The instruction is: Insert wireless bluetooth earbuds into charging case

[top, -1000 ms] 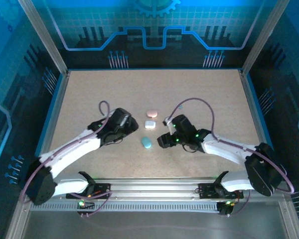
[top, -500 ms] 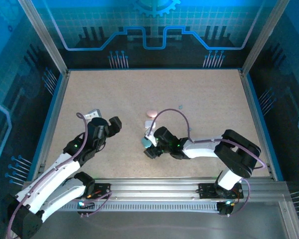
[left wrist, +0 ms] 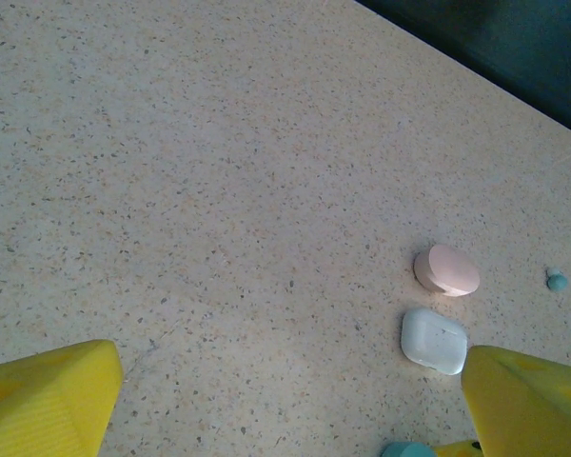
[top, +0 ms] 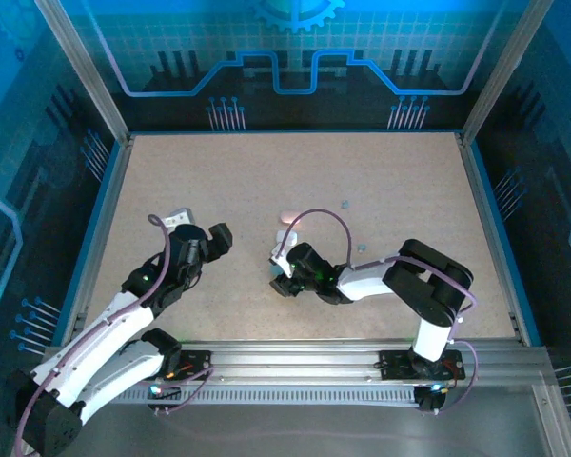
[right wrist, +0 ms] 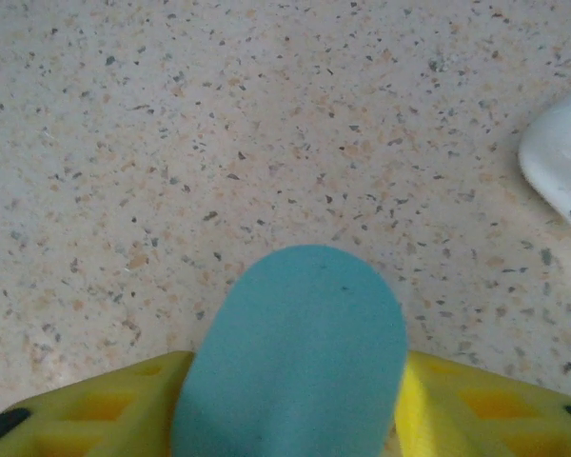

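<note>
Right, the right gripper (right wrist: 295, 381) is clamped on the blue case (right wrist: 300, 314), its yellow fingers (right wrist: 95, 405) tight against both sides, low on the table (left wrist: 171, 143). The left gripper (left wrist: 290, 367) hangs wide open, holding nothing. Two tiny pale blue earbuds lie loose, right of the pink case (left wrist: 446, 269), with the white case (left wrist: 434, 340) just beside that

beige speckled tabletop (left wrist: 219, 190): matt, fine-grained, stone-like | teal rounded plastic case (right wrist: 295, 352): smooth, matt | white rounded plastic case (left wrist: 434, 340): smooth, faint sheen | pink oval plastic case (left wrist: 446, 269): smooth, satin | left gripper's yellow fingers (left wrist: 48, 395): ribbed matt plastic
</note>
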Available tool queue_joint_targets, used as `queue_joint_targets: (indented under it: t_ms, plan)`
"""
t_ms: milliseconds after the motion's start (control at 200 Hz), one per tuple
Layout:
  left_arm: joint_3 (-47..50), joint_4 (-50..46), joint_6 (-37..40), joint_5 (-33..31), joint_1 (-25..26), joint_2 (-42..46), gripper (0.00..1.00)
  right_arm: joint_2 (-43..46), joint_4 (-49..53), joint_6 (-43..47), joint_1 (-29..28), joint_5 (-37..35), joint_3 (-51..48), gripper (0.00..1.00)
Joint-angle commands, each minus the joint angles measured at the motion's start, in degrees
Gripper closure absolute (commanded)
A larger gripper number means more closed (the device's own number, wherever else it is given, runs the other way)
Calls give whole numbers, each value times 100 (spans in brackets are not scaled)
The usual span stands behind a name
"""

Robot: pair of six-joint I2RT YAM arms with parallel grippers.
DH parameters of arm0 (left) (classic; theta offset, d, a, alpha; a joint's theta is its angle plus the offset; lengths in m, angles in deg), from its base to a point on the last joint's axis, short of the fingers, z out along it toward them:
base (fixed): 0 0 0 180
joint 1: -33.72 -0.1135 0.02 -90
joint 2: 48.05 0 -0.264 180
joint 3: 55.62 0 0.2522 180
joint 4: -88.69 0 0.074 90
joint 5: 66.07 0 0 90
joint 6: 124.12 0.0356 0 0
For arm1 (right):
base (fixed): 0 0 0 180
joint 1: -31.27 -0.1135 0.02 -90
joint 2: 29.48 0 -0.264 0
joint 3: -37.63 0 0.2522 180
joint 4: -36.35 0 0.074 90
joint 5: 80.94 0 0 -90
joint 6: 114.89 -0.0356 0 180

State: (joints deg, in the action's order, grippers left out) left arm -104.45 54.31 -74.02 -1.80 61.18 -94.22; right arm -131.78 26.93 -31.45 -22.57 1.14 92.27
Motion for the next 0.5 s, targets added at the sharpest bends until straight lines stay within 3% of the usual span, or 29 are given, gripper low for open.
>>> queue_joint_targets:
  t_ms: [0,300,495]
  plan:
    - [44,63,195,-49,-61,-2,7,-216,-288,-5,-55,137,46,51]
    - [53,401,474,364,-75,-43,9,162,-536,577,-12,474,-421,68]
    - [59,1253,898,1671,-83,-279,11,1365,-352,865,419,1457,-651,71]
